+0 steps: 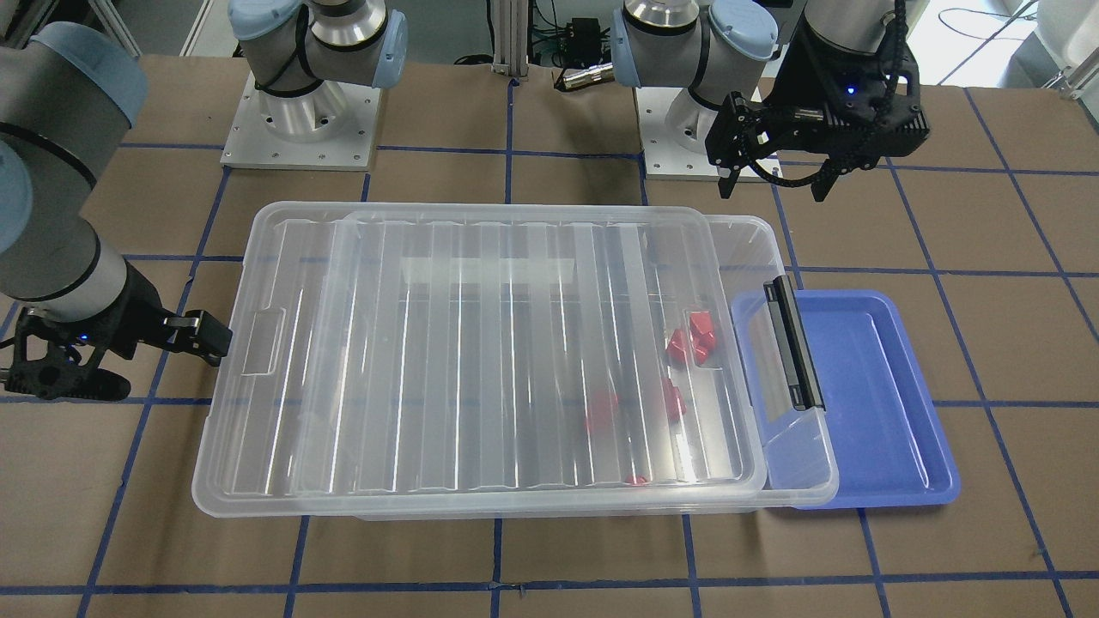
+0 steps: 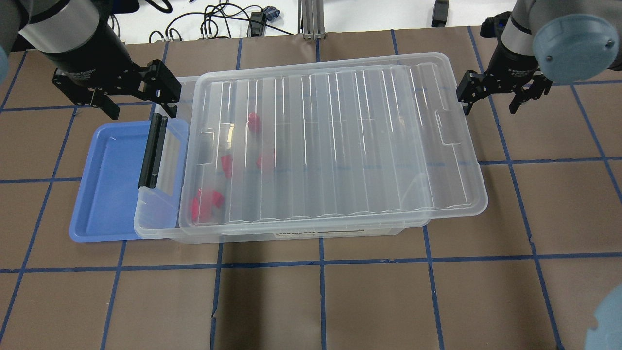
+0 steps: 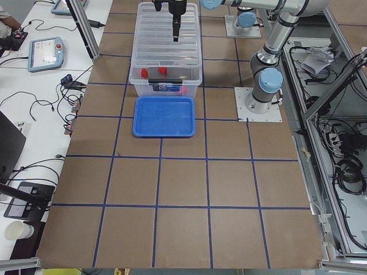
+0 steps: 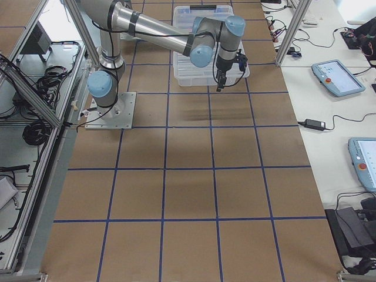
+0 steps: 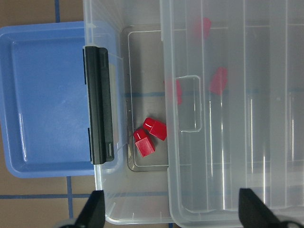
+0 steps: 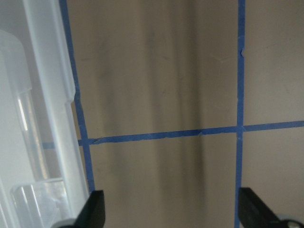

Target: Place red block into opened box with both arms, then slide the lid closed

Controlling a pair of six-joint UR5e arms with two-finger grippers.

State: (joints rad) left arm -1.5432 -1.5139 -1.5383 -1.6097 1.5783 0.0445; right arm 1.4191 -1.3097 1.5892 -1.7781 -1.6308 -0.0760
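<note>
On the box (image 2: pixel 158 216), the lid (image 2: pixel 340 146) sticks out past the end far from the handle (image 2: pixel 151 150), so the empty, wide-spread right gripper (image 2: pixel 489 108) there should push it slow and straight; the left gripper (image 2: pixel 141 111) hangs spread wide near the handle, red blocks (image 2: pixel 206 204) inside.

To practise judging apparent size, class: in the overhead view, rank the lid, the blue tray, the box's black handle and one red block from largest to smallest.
Largest to smallest:
1. lid
2. blue tray, even though it is partly covered
3. black handle
4. red block
The blocks look alike in size, so any one ranks last.
</note>
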